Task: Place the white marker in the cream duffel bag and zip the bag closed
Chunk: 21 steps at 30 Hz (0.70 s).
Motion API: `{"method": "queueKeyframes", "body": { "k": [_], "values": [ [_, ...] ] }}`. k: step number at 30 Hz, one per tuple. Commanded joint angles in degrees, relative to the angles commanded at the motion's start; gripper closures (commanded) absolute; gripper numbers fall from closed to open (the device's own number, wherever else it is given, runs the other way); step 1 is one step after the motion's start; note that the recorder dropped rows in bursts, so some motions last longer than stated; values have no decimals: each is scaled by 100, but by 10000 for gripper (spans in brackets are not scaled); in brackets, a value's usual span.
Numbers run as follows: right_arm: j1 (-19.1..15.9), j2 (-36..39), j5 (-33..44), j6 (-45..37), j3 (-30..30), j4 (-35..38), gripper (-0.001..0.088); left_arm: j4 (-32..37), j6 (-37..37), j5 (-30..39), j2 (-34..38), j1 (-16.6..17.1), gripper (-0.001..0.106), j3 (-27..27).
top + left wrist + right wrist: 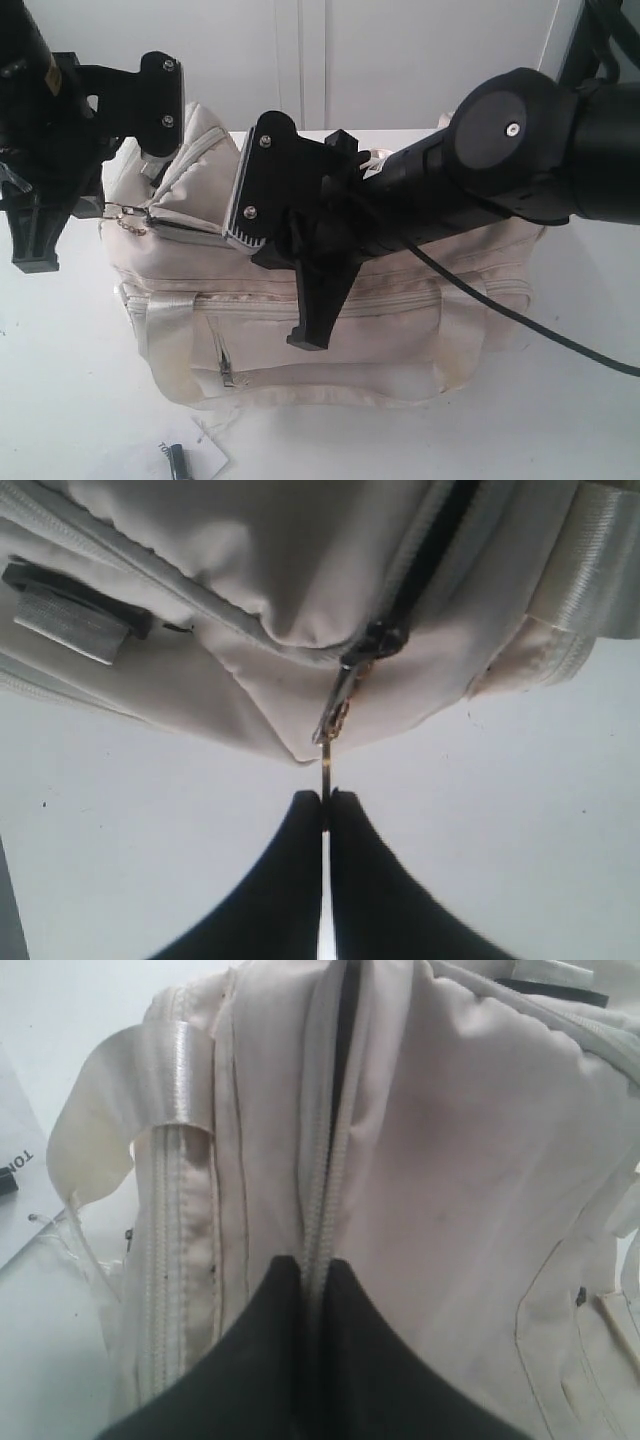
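Note:
The cream duffel bag [330, 330] lies on the white table, and its top zip shows a dark open gap [432, 555] beyond the slider [378, 640]. My left gripper [326, 798] is at the bag's left end [98, 208], shut on the thin metal zip pull [326, 765], which is drawn taut. My right gripper [316, 1260] is over the bag's top [275, 250], shut on the ridge of the zip seam [320, 1190]. Shiny strap handles [180, 1070] hang at the side. The white marker is not in view.
A white printed paper tag [205, 455] with a dark piece lies on the table in front of the bag, and also shows as the tag [12, 1165] in the right wrist view. A black cable [520, 320] from the right arm trails over the bag's right end.

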Motion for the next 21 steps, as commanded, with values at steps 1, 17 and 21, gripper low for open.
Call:
{"method": "queueKeyframes", "body": {
  "k": [1, 17, 21],
  "values": [
    [0, 0, 0, 0, 0, 0, 868, 0, 0, -55, 29, 0, 1053, 0],
    [0, -279, -133, 11, 0, 0, 868, 602, -479, -136, 208, 25, 1053, 0],
    [0, -279, -121, 129, 0, 0, 868, 563, -685, -140, 208, 219, 1053, 0]
  ]
}}
